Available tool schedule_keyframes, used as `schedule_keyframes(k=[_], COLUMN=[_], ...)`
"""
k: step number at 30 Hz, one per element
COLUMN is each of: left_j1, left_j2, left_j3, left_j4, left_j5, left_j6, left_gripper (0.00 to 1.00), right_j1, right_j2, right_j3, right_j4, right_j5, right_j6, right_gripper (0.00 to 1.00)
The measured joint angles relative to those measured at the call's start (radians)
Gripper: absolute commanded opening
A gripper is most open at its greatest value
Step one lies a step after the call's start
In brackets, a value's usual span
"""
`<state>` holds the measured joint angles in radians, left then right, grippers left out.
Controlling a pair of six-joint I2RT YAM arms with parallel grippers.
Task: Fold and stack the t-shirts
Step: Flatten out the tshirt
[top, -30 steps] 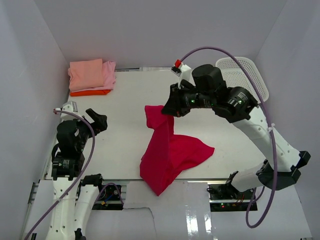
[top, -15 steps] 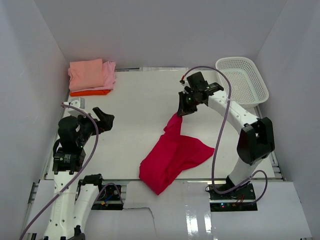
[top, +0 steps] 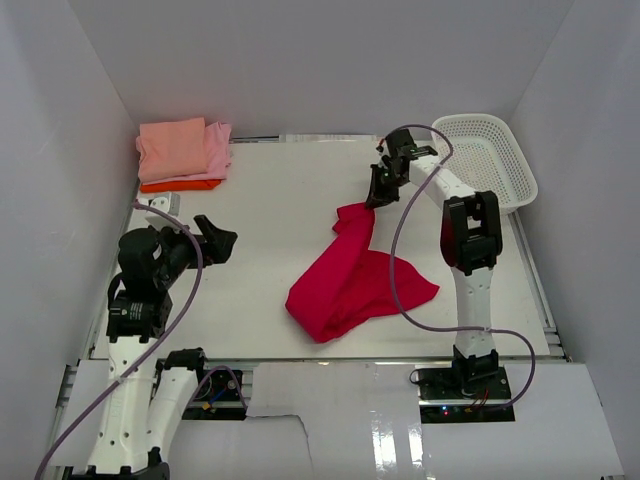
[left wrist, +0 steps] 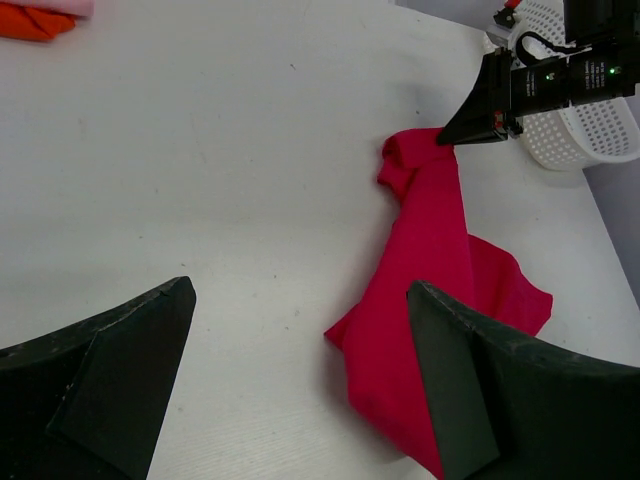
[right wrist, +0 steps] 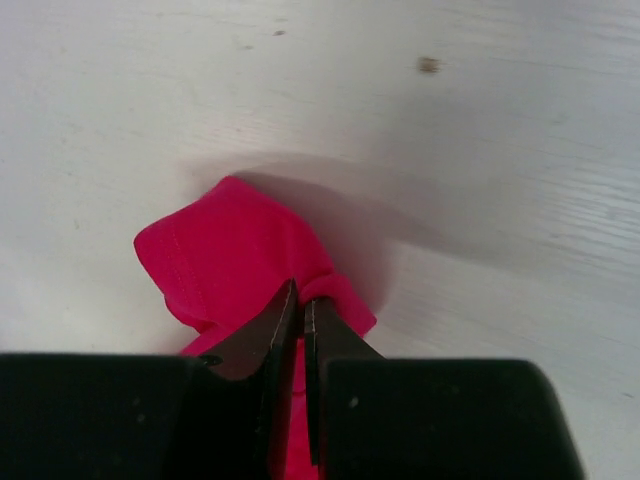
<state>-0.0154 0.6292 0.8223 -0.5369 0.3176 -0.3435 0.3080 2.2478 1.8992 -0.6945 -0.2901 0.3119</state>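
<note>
The right gripper (right wrist: pixel 300 295) pinches only a thin edge of the crimson t-shirt (top: pixel 350 285); dragging could pull it free. The left gripper (top: pixel 218 232) hangs wide open, near left.

We see a robotics lab test cell rather than a home or shop. Plain white panels (top: pixel 300 60) box in a white worktop (top: pixel 270 210) along the top and both sides of the overhead view. At the bottom edge, the left arm (top: pixel 145 265) and the right arm (top: pixel 470 240) are bolted to metal rails, with lilac cables (top: pixel 412 128) looping free and bare wiring (top: pixel 212 388) at their bases. The only goods are staged props: folded t-shirts (top: pixel 183 150) at upper left, a red t-shirt (top: pixel 350 285) mid-frame and a white basket (top: pixel 500 160) at upper right.
</note>
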Motion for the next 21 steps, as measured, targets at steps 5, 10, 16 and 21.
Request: schedule_keyframes(k=[5,10,16,21], left_j1=[0.0,0.0,0.0,0.0], left_j2=[-0.026,0.004,0.043,0.064], left_j3=[0.0,-0.011,-0.014,-0.014], left_j4=[0.018,0.049,0.052,0.068], left_j5=[0.014,0.067,0.076,0.073], left_j6=[0.01,0.008,0.015,0.014], left_gripper=[0.98,0.98,0.98,0.98], right_j1=[-0.081,-0.109,-0.045,0.059], right_j2=[-0.011,-0.013,-0.091,-0.292], right_j3=[-0.06,-0.054,-0.07,-0.203], right_j4=[0.041,0.059,0.071,0.153], right_j5=[-0.02,-0.011,0.105,0.293], right_j6=[0.029,0.008,-0.107,-0.236], right_gripper=[0.34,0.56,0.65,0.64])
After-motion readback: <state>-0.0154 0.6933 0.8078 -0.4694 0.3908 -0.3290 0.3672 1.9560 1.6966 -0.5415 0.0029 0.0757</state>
